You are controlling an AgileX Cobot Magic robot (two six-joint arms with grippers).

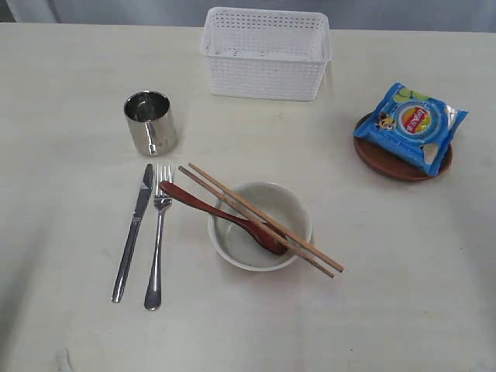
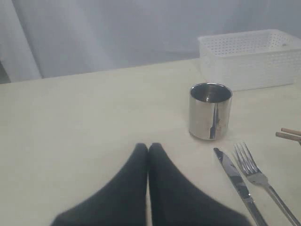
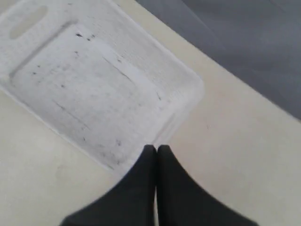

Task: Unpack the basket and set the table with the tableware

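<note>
White plastic basket (image 1: 265, 54) sits upright at the far side of the tabletop (image 1: 70, 85), well apart from everything else. The right wrist view looks straight down onto its scuffed floor.

The rest is laid out in front of it. The steel cup (image 1: 151, 122) stands upright to the left. The knife (image 1: 133, 232) and fork (image 1: 158, 236) lie side by side just below the cup, almost touching near the top, handles toward the near edge. The off-white bowl (image 1: 232, 242) is just right of the fork. The reddish spoon (image 1: 203, 201) has its scoop inside the bowl, with the handle sticking out over the rim toward the fork's tines. Both chopsticks (image 1: 310, 251) lie diagonally across the bowl's rim, close together. Way off to the right, the brown plate (image 1: 387, 164) has a blue chips bag (image 1: 416, 128) lying on top, covering most of it.

The left claw (image 2: 148, 147) is clenched, tips pressed together, over bare tabletop with the cup ahead of it. The right claw (image 3: 156, 148) is clenched too, tips pointing at the basket's corner.
</note>
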